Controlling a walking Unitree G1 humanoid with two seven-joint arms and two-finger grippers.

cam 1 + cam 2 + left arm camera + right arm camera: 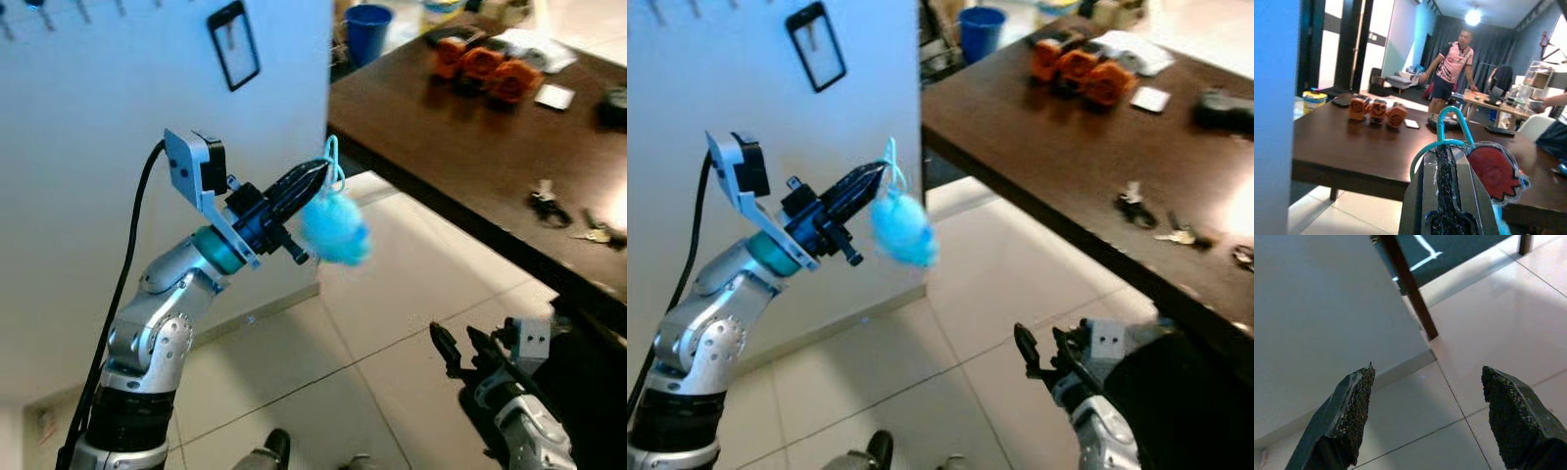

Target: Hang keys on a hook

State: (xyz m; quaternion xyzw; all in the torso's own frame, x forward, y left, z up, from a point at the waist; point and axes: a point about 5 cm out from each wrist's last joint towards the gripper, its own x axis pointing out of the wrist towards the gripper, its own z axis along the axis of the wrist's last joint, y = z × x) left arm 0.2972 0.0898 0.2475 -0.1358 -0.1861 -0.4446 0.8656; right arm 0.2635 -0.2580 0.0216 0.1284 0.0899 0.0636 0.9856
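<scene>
Turquoise cord marks the load: the left hand, raised beside the white wall panel, has its two black fingers pressed together on the keyring loop, and the fluffy blue pom-pom of the keys hangs just below the fingertips. In the left wrist view the loop arches over the closed fingers, with a red tag beside them. The step in hand is judged to be the carry toward the hooks, a row of small pegs at the top of the panel, above and well apart from the loop (one peg seems to bear something already). The next move calls for raising the arm and turning the loop so that its open arch faces a free peg, then lowering it on before letting go. The right hand hangs low over the tiled floor, fingers spread wide and holding nothing. Other keys lie on the dark wooden bench.
</scene>
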